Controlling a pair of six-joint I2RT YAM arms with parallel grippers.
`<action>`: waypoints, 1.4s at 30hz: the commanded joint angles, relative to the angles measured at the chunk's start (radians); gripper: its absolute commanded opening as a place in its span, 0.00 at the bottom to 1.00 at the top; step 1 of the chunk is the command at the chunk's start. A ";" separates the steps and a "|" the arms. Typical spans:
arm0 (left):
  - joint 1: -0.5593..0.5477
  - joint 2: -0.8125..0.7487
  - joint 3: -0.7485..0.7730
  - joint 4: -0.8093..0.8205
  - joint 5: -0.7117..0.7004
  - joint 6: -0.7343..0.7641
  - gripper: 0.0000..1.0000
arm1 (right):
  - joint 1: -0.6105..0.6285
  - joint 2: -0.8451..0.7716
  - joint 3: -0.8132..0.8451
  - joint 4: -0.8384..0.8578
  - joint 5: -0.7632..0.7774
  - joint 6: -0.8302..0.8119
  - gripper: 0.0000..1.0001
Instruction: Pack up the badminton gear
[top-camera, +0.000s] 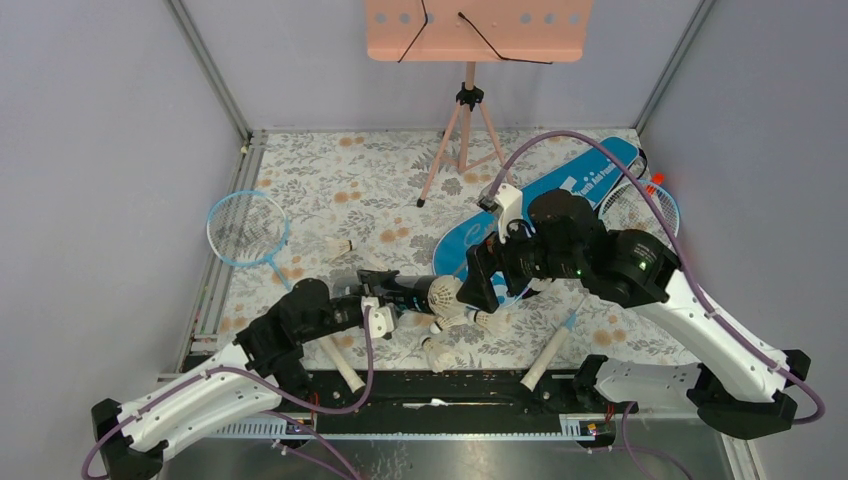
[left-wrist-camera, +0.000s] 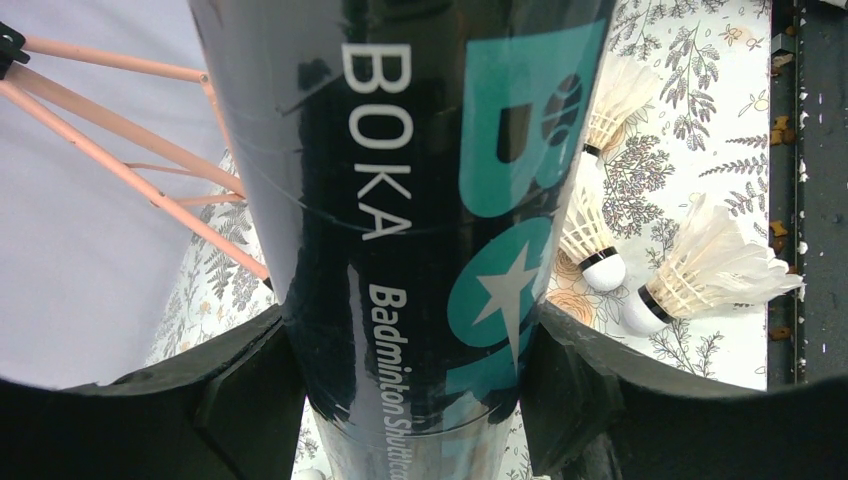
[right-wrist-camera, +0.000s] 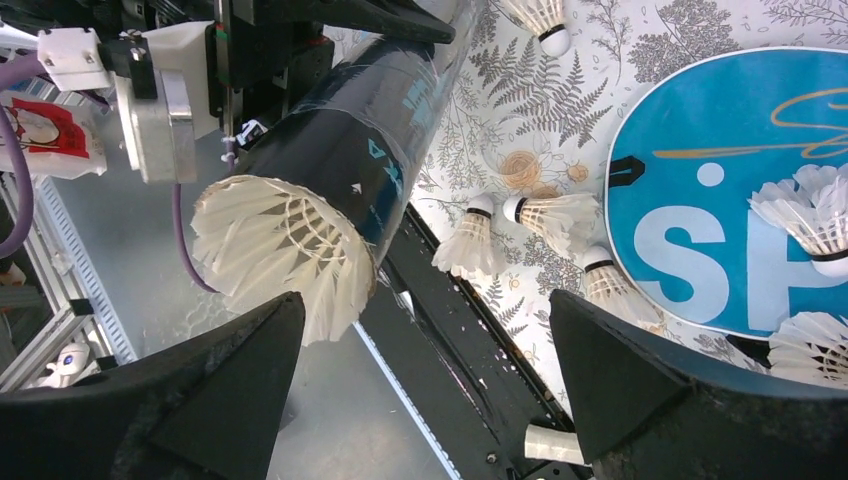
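If the black tube tips down at its open end, the shuttlecock in its mouth could slide out and drop, because it looks only partway in, with its feathers sticking out. A hard push from the right gripper could bend those feathers too. The left gripper is clamped on the tube, which lies flat above the table, near the middle of its near edge. The right gripper's fingers are wide apart and empty, just beside the tube's mouth. Some loose shuttlecocks lie on the table and on the blue bag.
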 joint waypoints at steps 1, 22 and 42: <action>0.000 -0.022 0.012 0.107 0.036 -0.018 0.22 | -0.003 -0.005 -0.042 0.064 0.029 0.012 1.00; 0.000 -0.042 0.007 0.195 -0.018 -0.097 0.22 | 0.075 0.131 -0.157 0.435 0.196 0.066 1.00; 0.000 -0.146 -0.072 0.332 -0.414 -0.386 0.22 | 0.065 -0.392 -0.564 0.465 0.426 0.259 1.00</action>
